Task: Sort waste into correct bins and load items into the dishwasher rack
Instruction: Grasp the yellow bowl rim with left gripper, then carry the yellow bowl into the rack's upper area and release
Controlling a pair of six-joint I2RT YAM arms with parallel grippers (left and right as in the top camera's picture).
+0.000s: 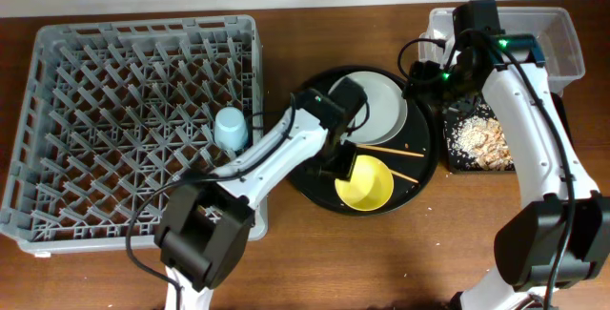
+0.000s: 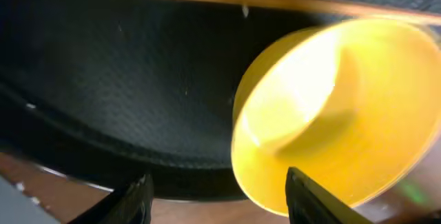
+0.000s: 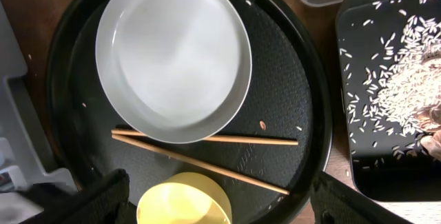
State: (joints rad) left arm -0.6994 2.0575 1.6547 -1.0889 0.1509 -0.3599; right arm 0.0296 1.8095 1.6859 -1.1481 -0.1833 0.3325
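A black round tray (image 1: 419,172) holds a white plate (image 1: 381,105), two wooden chopsticks (image 1: 391,150) and a yellow bowl (image 1: 367,184). My left gripper (image 1: 335,162) is low over the tray, at the bowl's left side. In the left wrist view it (image 2: 220,207) is open, and its right finger overlaps the rim of the yellow bowl (image 2: 331,107). My right gripper (image 1: 429,67) hangs above the tray's right edge. It (image 3: 219,182) is wide open and empty beside the plate (image 3: 172,55).
A grey dishwasher rack (image 1: 114,110) fills the left side, with a light blue cup (image 1: 231,129) at its right edge. A black bin (image 1: 477,138) holding rice and food scraps stands right of the tray. A clear bin (image 1: 562,33) is behind it.
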